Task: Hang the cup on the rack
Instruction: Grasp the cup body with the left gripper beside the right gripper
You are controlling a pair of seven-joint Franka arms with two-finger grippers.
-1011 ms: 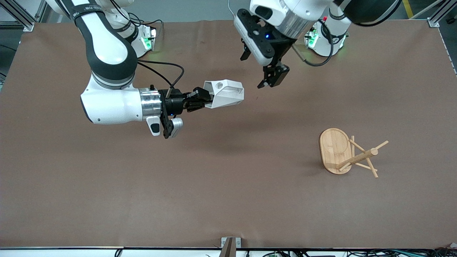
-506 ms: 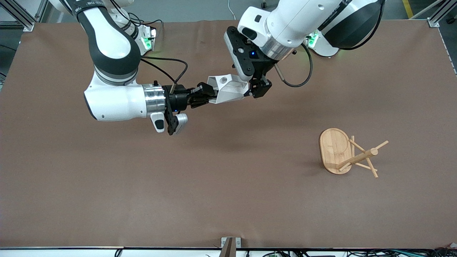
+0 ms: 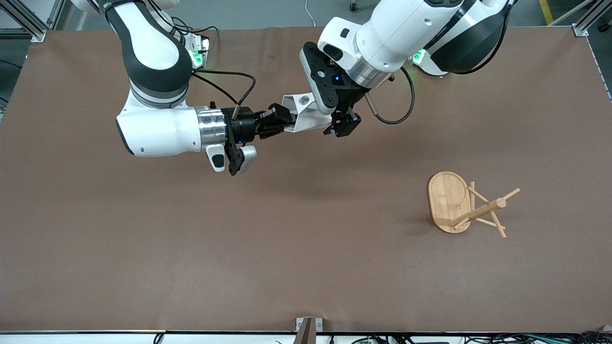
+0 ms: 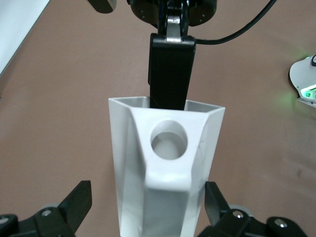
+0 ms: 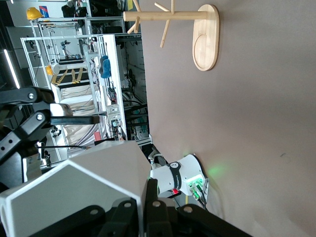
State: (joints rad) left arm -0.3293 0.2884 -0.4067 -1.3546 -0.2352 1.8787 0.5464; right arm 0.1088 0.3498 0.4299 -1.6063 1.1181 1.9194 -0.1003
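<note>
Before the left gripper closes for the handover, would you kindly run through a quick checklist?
1. Right gripper shut on cup: ok.
2. Left gripper open, fingers either side of cup: ok.
3. Cup handle hole unblocked: ok.
4. Rack upright on table: ok.
5. Rack pegs free: ok.
6. Left fingers touching cup: not ok, gaps show.
</note>
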